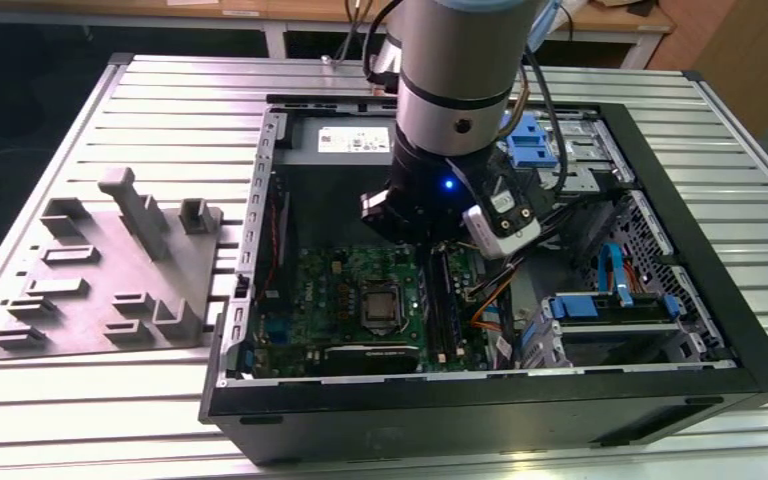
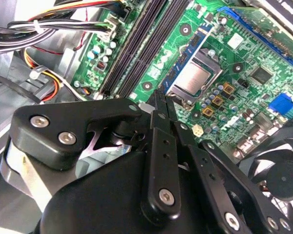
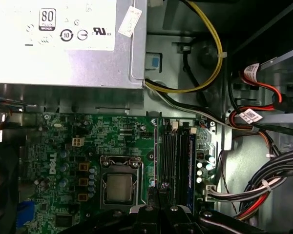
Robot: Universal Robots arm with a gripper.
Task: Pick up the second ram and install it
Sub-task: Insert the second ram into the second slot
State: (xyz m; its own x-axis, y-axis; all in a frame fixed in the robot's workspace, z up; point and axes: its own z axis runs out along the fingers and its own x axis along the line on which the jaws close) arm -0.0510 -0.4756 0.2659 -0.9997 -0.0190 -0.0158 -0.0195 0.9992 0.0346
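My gripper [image 2: 159, 103] hangs inside the open computer case [image 1: 704, 330], low over the green motherboard [image 3: 63, 141]. Its black fingers [image 2: 162, 146] are shut on the second ram [image 2: 157, 96], a thin dark stick seen edge-on between the tips. In the first wrist view the gripper [image 3: 158, 195] sits just at the near end of the black memory slots [image 3: 169, 156], beside the processor socket [image 3: 119, 187]. A dark stick with a bluish edge [image 3: 190, 163] appears seated in the slot farthest from the socket. In the exterior view the wrist hides most of the gripper [image 1: 411, 235].
The grey power-supply box [image 3: 63, 39] lies beyond the slots. Cable bundles [image 3: 263, 195] crowd the side away from the processor. A fan [image 2: 283, 175] sits at the board's edge. The grey fixture block [image 1: 117, 270] with upright posts stands outside the case at the exterior view's left.
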